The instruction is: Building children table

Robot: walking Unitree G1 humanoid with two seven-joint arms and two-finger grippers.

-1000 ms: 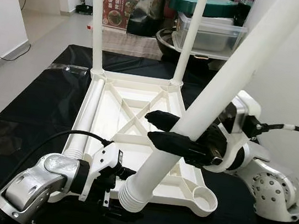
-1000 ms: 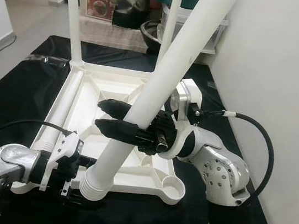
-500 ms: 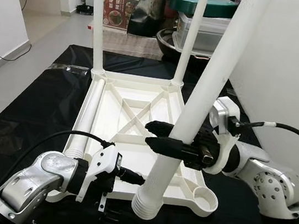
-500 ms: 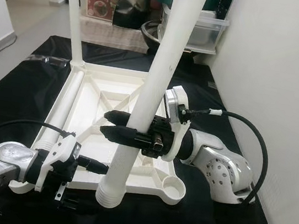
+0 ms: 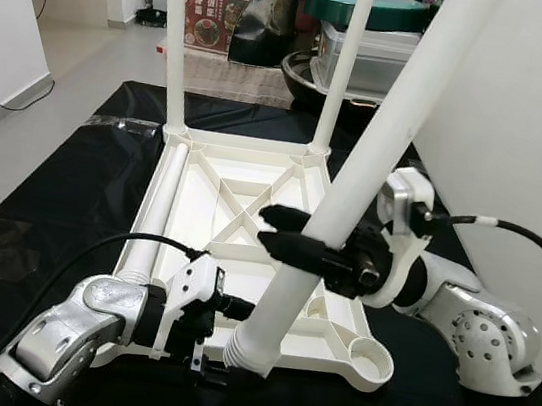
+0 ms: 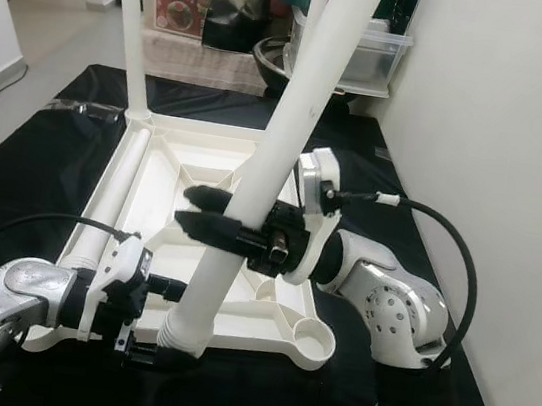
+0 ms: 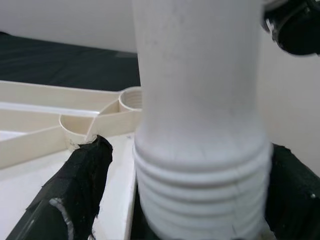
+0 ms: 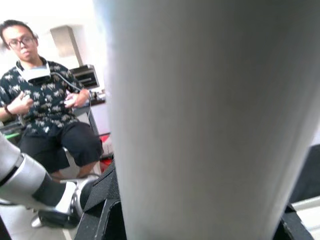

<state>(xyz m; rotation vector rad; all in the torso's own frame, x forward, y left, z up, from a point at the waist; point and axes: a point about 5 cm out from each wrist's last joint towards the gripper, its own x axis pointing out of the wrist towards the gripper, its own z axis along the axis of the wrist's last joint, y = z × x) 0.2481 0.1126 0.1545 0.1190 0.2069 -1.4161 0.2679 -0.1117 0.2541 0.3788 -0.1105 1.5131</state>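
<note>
The white table top lies upside down on a black cloth. Two white legs stand upright in its far corners, and a third leg lies along its left side. My right gripper is shut on the middle of the fourth leg, which leans up to the right. The leg's threaded end hangs at the table top's near edge. My left gripper is open with one finger on each side of that end. An open socket sits at the near right corner.
A white wall stands close on the right. Behind the table top are a clear plastic box, a dark pot and a red box. In the right wrist view, a seated person faces the robot. Bare floor lies to the left.
The right gripper tipped the leg more upright, then a little back to the right. Its threaded end swung left, in between the left gripper's fingers.
</note>
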